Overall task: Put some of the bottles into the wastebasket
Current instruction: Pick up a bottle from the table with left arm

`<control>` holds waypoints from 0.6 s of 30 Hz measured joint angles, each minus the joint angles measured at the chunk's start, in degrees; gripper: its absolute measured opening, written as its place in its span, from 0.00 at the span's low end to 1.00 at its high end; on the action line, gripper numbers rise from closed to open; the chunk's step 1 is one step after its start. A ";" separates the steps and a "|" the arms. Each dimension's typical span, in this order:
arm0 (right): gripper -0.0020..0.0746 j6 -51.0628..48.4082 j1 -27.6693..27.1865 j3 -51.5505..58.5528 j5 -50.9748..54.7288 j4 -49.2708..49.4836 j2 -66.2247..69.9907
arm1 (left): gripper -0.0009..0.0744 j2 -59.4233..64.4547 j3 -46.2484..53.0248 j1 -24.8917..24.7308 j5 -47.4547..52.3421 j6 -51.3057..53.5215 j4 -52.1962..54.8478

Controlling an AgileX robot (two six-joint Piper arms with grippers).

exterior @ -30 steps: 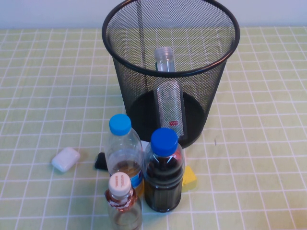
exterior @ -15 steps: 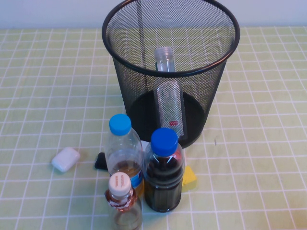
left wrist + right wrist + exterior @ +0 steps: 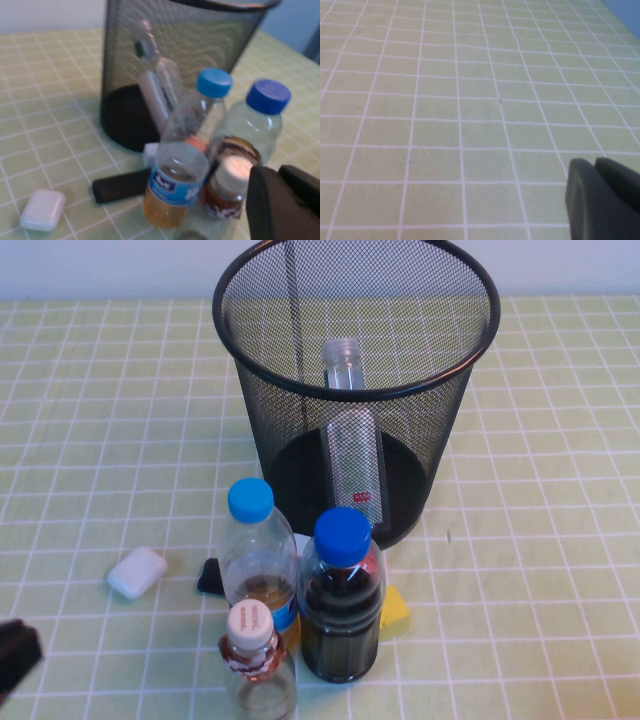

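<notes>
The black wire-mesh wastebasket (image 3: pixel 270 390) stands at the back middle. The tall colourless bottle (image 3: pixel 355 455) with a red mark leans inside it, and also shows in the left wrist view (image 3: pixel 155 92). The small beige-capped bottle (image 3: pixel 252 645) with a reddish label stands upright at the front, in front of the other bottles. My left gripper (image 3: pixel 15 655) is at the lower left edge, well left of it. In the left wrist view the left gripper (image 3: pixel 277 172) is shut and empty. My right gripper (image 3: pixel 595 162) is shut and empty over bare cloth.
A light-blue-capped bottle (image 3: pixel 255 560) with orange liquid and a dark cola bottle (image 3: pixel 342 600) stand between the small bottle and the bin. A white case (image 3: pixel 137 572), a black object (image 3: pixel 209 577) and a yellow object (image 3: pixel 396 610) lie nearby on the green checked cloth.
My left gripper has come into the high view at the lower left edge. The bottles and the bin have not moved.
</notes>
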 joint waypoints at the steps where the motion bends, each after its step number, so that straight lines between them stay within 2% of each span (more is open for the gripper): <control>1: 0.02 0.00 0.00 0.00 0.00 0.00 0.00 | 0.01 1.65 -0.52 -3.49 0.33 0.16 1.62; 4: 0.02 0.00 0.00 0.00 0.00 0.00 0.00 | 0.01 6.33 -0.91 -12.22 2.05 0.31 6.80; 9: 0.02 0.00 0.00 0.00 0.00 0.00 0.00 | 0.01 12.13 -0.91 -22.01 -1.68 0.06 9.93; 14: 0.02 0.00 0.00 0.00 0.00 0.00 0.00 | 0.01 13.07 2.73 -26.12 -15.62 0.17 13.35; 18: 0.02 0.00 0.00 0.00 0.00 0.00 0.00 | 0.01 12.60 13.94 -28.27 -32.30 -0.32 14.17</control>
